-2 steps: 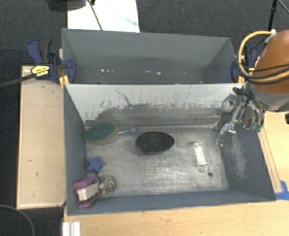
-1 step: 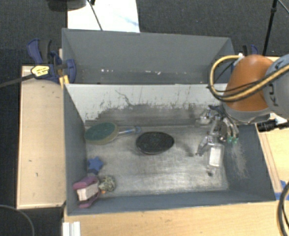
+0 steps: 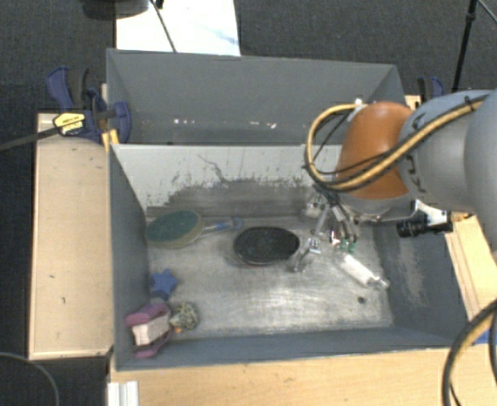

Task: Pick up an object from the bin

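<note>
Claw [image 3: 325, 236] hangs low; the black disc [image 3: 267, 244] lies just beside it, toward the middle of the bin [image 3: 248, 100]; a white tube [image 3: 362, 273] slants off opposite. Clenched or released, I cannot tell.

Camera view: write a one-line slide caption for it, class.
The pincer hangs in the grey bin beside a round black disc; a green round brush lies farther left.

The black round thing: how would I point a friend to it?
In the grey bin, find the middle of the floor, just left of the gripper. A flat black disc lies there. Unlike the green brush on its left, it has no handle.
</note>
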Motion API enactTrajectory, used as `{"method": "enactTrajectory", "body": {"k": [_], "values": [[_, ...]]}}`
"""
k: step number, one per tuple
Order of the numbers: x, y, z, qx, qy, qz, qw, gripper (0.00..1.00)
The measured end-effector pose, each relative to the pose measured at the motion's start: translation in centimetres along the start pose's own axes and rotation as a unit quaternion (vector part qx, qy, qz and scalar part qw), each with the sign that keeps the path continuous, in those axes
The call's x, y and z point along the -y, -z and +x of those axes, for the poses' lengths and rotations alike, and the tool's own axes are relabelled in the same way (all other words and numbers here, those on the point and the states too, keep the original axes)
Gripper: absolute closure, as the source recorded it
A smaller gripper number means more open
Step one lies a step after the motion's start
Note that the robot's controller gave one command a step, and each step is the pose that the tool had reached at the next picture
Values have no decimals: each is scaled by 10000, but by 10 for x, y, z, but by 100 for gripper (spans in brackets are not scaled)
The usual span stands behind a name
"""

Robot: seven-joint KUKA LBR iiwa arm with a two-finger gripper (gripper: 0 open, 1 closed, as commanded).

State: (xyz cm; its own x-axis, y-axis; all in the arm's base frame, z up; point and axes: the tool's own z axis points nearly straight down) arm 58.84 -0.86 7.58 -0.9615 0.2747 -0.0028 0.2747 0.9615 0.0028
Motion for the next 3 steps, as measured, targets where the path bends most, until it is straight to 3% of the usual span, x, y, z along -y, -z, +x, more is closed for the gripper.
{"method": "enactTrajectory", "body": {"k": [1,2,3], "values": [[-97,-2,70,48,-149,-20,9999,0],[-94,-1,68,55,-163,-16,9999,100],[-85,138,46,32,-103,-6,9999,100]]}}
